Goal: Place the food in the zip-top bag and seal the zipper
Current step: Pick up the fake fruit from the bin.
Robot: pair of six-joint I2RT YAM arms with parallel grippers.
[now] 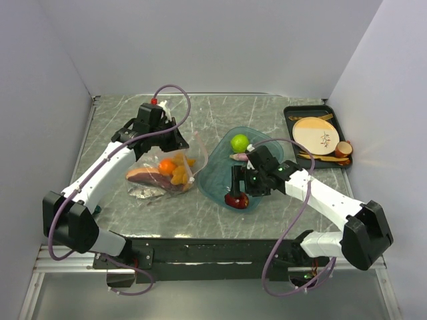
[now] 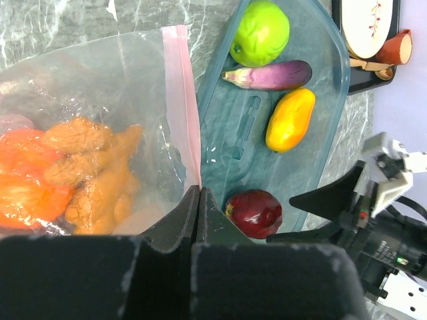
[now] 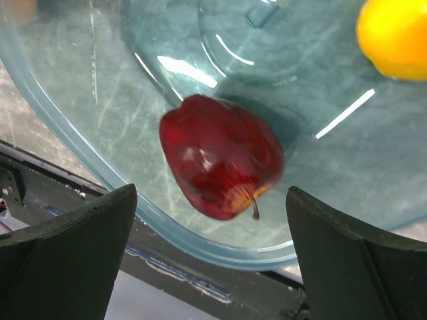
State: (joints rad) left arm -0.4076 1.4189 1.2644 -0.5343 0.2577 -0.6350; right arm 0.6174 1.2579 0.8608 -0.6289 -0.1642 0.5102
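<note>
The clear zip-top bag (image 1: 150, 190) (image 2: 100, 73) lies left of centre and holds an orange (image 1: 166, 166), orange-yellow bits (image 2: 93, 173) and a brown-red slice (image 1: 143, 177). My left gripper (image 1: 175, 143) (image 2: 198, 190) is shut on the bag's mouth edge, where the pale pink zipper (image 2: 180, 100) runs into the jaws. On the teal tray (image 1: 213, 177) (image 3: 67, 100) lie a lime (image 1: 239, 141) (image 2: 260, 32), a purple piece (image 2: 270, 75), a yellow-orange fruit (image 2: 290, 120) and a dark red apple (image 1: 237, 199) (image 3: 220, 163). My right gripper (image 1: 237, 190) (image 3: 210, 193) hangs wide open just over the apple, touching nothing.
A black tray (image 1: 289, 115) with a beige plate (image 1: 317, 133) and a cup (image 1: 343, 148) stands at the back right. The teal tray's near rim is close to the table's front edge. Grey walls close in the left, right and back.
</note>
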